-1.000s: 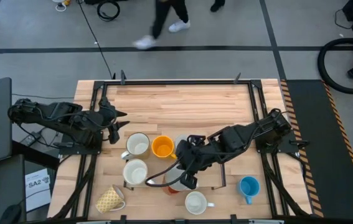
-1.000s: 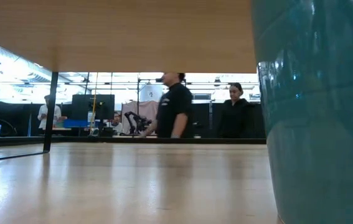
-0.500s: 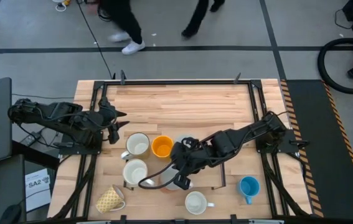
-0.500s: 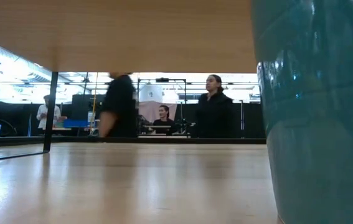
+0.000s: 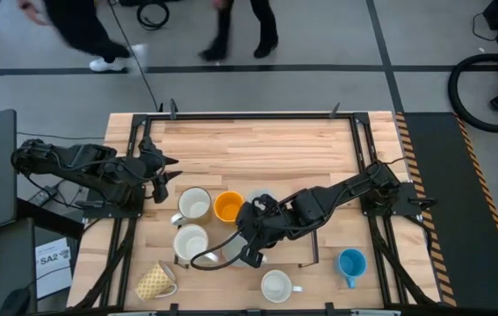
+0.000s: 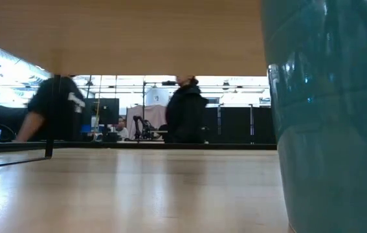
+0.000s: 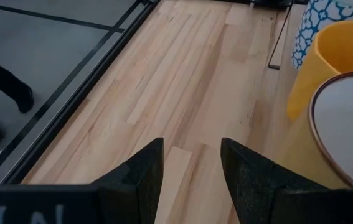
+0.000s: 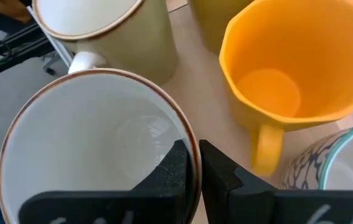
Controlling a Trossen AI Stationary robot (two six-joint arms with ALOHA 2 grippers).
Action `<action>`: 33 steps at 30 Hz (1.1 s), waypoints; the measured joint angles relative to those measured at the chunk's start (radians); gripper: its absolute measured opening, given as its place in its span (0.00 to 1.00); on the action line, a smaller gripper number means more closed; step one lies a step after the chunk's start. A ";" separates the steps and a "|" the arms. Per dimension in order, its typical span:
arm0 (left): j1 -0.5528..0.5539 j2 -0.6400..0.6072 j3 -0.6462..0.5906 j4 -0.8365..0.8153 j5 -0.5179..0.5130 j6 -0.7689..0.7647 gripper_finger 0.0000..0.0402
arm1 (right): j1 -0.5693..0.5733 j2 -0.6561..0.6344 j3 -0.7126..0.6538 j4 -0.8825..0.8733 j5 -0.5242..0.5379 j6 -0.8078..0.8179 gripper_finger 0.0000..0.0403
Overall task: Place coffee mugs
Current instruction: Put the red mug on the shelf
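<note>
From here the table (image 5: 257, 145) looks evenly lit from overhead, shadows soft. People (image 5: 90, 31) beyond it smear with motion blur. At table height, the teal mug (image 6: 329, 116) looms out of focus; ceiling lights glare behind.

Robotics lab: framed wooden desk (image 5: 257, 140) on taped grey floor (image 5: 319, 83), monitors (image 6: 102, 110) behind, people (image 6: 186, 110) walking past.

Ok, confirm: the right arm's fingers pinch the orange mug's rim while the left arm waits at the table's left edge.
Wrong mug. The right wrist view shows the right arm's fingers pinching the brown-edged cream mug by its rim; the orange mug stands free beside it. The left arm does wait at the table's left edge.
</note>
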 joint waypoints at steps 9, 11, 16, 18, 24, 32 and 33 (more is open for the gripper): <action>0.000 0.000 0.000 0.000 0.000 0.000 0.41 | -0.005 0.000 0.000 0.000 0.044 -0.011 0.07; 0.000 0.000 0.000 0.000 0.000 0.000 0.41 | -0.007 0.007 0.000 0.001 0.044 -0.017 0.07; 0.000 0.000 0.000 0.000 0.000 0.000 0.41 | -0.018 0.022 0.000 0.004 0.029 -0.026 0.07; 0.000 0.000 0.000 0.000 0.000 0.000 0.41 | -0.021 0.025 0.001 0.005 0.026 -0.027 0.07; 0.000 0.000 0.000 0.000 0.000 0.000 0.41 | -0.023 0.025 0.001 0.004 0.025 -0.031 0.09; 0.000 0.000 0.000 0.000 0.000 0.000 0.41 | -0.027 0.027 0.001 0.010 0.025 -0.018 0.13; 0.000 0.000 0.000 0.000 0.000 0.000 0.41 | -0.028 0.027 0.001 0.012 0.025 -0.018 0.13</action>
